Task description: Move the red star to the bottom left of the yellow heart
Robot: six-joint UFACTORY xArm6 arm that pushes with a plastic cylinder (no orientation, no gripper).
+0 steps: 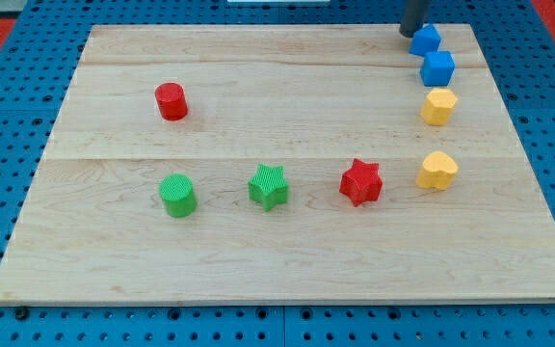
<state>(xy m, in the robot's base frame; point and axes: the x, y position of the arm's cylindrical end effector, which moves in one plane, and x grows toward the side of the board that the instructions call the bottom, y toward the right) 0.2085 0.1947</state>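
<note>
Camera view: my tip, the dark rod's lower end with nothing to open or clench, rests at the wooden board's top right, just left of a blue block. Below it sit a blue cube and a yellow block. The red star lies just left of the yellow heart, well apart from my tip

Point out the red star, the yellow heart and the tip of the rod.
red star [360,181], camera view, middle of its ridged top face.
yellow heart [437,169], camera view, centre of its top face.
my tip [408,32], camera view, very end of the rod, just left of the upper blue block [426,39].
</note>
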